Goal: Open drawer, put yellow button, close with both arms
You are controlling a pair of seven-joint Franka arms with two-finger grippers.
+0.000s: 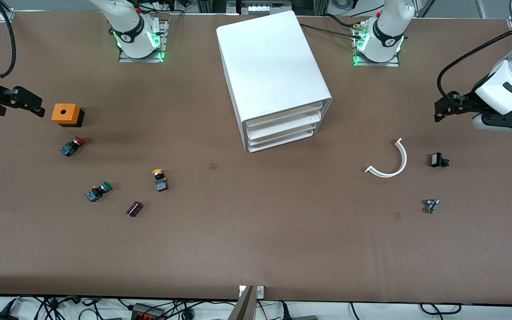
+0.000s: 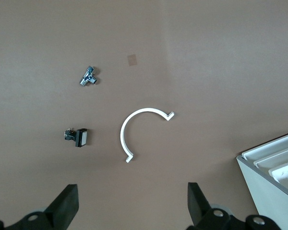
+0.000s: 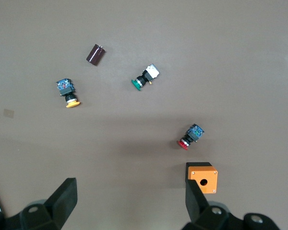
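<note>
My left gripper (image 1: 438, 116) hung over the tabletop (image 1: 256, 240) at the left arm's end, fingers (image 2: 67, 203) spread wide and holding nothing; my right gripper (image 1: 38, 109) hung over the right arm's end, fingers (image 3: 65, 197) just as wide and just as empty. The cabinet (image 1: 274, 75) stood between the two bases with its three fronts turned toward the front camera, and the drawer (image 1: 285, 114), the top one, sat flush and shut, so I could not see what was inside it. The yellow button (image 1: 160, 179) lay on its side on the tabletop, nearer the front camera than the cabinet and toward the right arm's end, its cap pointing away from that camera and its dark body toward it. I judged my right gripper the nearer one to the yellow button, while my left gripper was somewhat closer to the drawer front.
</note>
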